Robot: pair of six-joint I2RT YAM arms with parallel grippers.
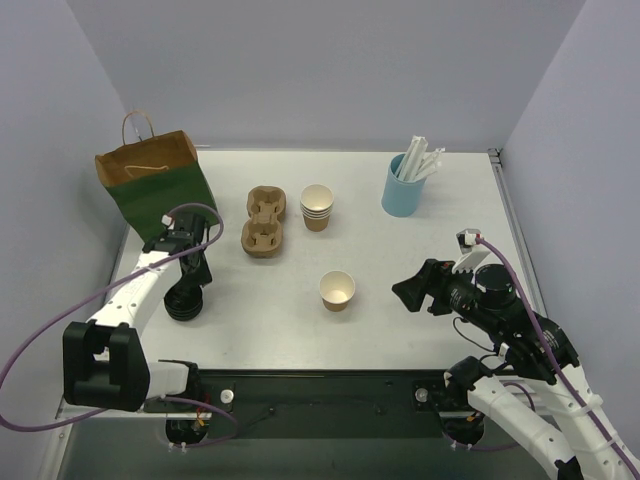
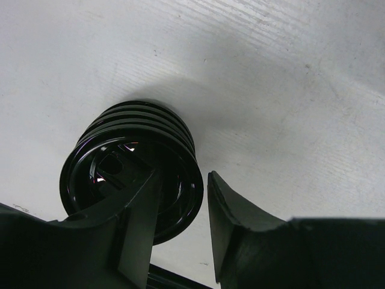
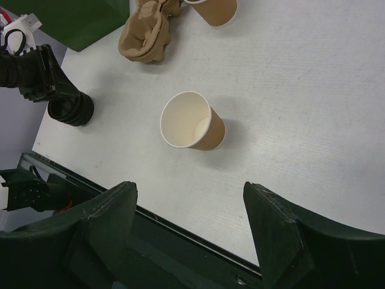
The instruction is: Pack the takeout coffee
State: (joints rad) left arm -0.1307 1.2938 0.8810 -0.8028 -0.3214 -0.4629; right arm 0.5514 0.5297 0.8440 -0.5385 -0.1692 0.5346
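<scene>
At the far left of the worktop (image 1: 400,240), a brown paper bag (image 1: 155,180) with a green front panel is standing upright, its handles sticking up. Just in front of it the left tool (image 1: 185,275) is pointing down over a stack of black lids (image 1: 185,303). In the left wrist view the left tool (image 2: 183,177) is sitting narrowly parted, straddling the near rim of the stack of black lids (image 2: 126,129): one finger is lying over the hollow inside, the other is hanging just outside the rim, and neither is plainly pressing on it.

Toward the middle, a moulded pulp cup carrier (image 1: 265,222) is lying flat, with a stack of lidless cups (image 1: 316,207) standing just to its right. Nearer the arms, the lone paper cup (image 1: 337,290) is standing upright by itself, apart from both tools, its white inside showing from above.

At the far right corner a blue holder (image 1: 403,187) is holding white wrapped straws (image 1: 420,158). The right tool (image 1: 408,288) is hovering above the worktop to the right of the lone paper cup, aimed toward it. From the right wrist, the right tool (image 3: 189,189) is gaping wide and gripping nothing, with the lone paper cup (image 3: 191,123) lying ahead between its fingers.
</scene>
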